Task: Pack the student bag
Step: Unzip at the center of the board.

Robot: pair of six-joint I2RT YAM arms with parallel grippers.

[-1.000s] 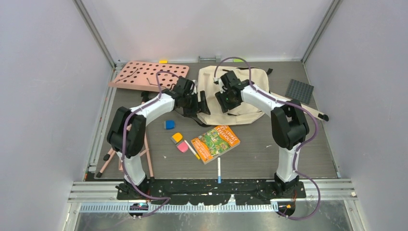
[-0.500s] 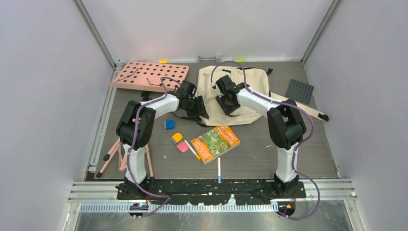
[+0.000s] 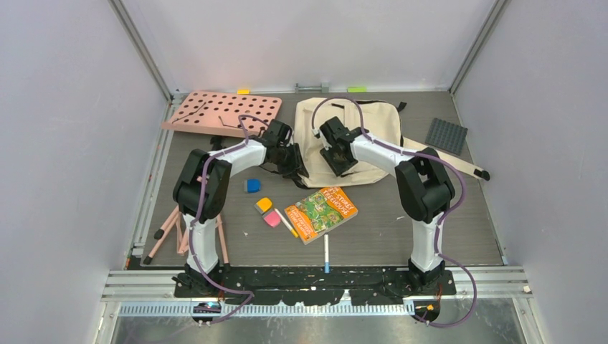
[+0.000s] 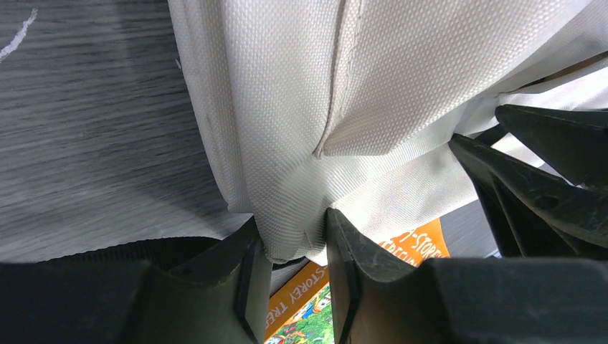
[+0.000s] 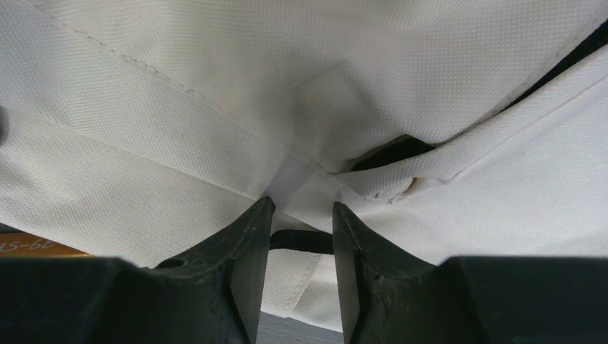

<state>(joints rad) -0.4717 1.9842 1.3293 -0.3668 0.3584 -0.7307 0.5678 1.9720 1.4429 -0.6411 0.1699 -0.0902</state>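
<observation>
Bag place: the bag [image 3: 373,125] is lying flat toward 12 o'clock on the worktop [image 3: 430,215], with the book [image 3: 321,213] just at its 6 o'clock.
Left tool: a bunched fold of cream cloth at the bag's 8 o'clock corner is being pinched by the left tool [image 4: 292,226].
Right tool: the near hem, about 6 to 7 o'clock on the bag, is being straddled by the right tool [image 5: 301,208]. Cloth and a strap [image 5: 301,240] are lying between its fingers and creases are running to that spot, so a pinch on the bag is being judged likely.
Stiffness: the bag is being judged soft and limp. The woven cloth is folding and puckering wherever it is being taken.
Weight: it is being judged light for its bulk, as it is lying slack and flat.
Slip: the weave is coarse, so little sliding is being expected, though a thin single layer could be drawn out under load.
Where to hold: seams, the doubled hem or the strap are being favoured, with two holds set well apart so the mouth is being spread.
Risk: a mouth being pinched closed if both layers are being caught together.
</observation>
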